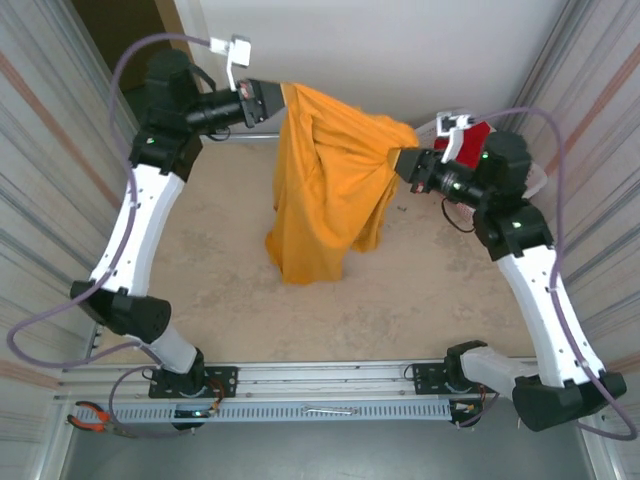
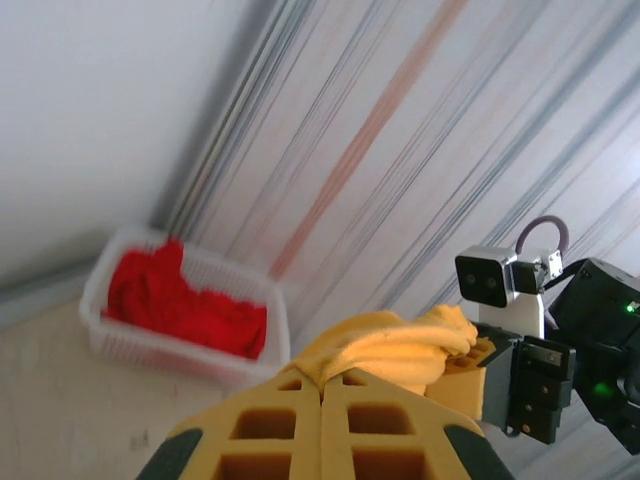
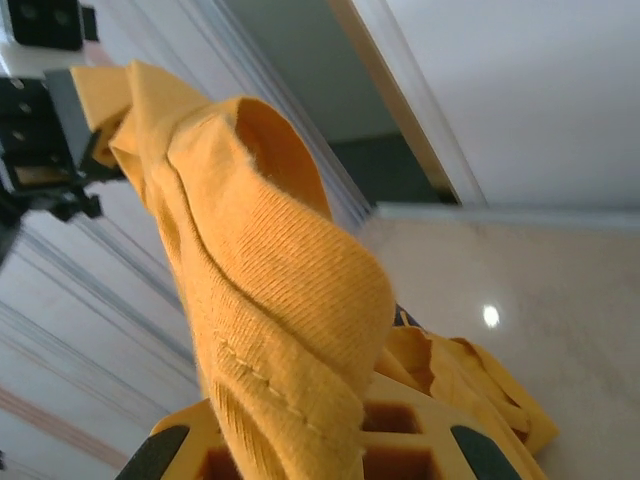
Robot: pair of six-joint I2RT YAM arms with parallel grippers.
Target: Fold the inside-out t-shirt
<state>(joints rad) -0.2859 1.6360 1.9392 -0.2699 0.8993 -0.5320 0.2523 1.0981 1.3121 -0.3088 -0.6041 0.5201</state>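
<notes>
The mustard-yellow inside-out t-shirt point(image 1: 325, 190) hangs above the table, stretched between both grippers, its lower end resting bunched on the tabletop. My left gripper point(image 1: 278, 100) is shut on its upper left edge at the back. My right gripper point(image 1: 402, 160) is shut on a gathered bunch at its right side. In the left wrist view the yellow fingers point(image 2: 322, 388) are pressed together on the shirt cloth point(image 2: 385, 345), and the right gripper point(image 2: 500, 375) shows beyond. In the right wrist view the shirt point(image 3: 270, 290) drapes over the fingers point(image 3: 400, 425) and hides their tips.
A white basket point(image 2: 105, 340) holding a bright red garment point(image 2: 185, 305) stands at the back right by the striped wall point(image 1: 590, 90). Pliers point(image 1: 97, 418) lie on the front rail at the left. Striped walls close both sides.
</notes>
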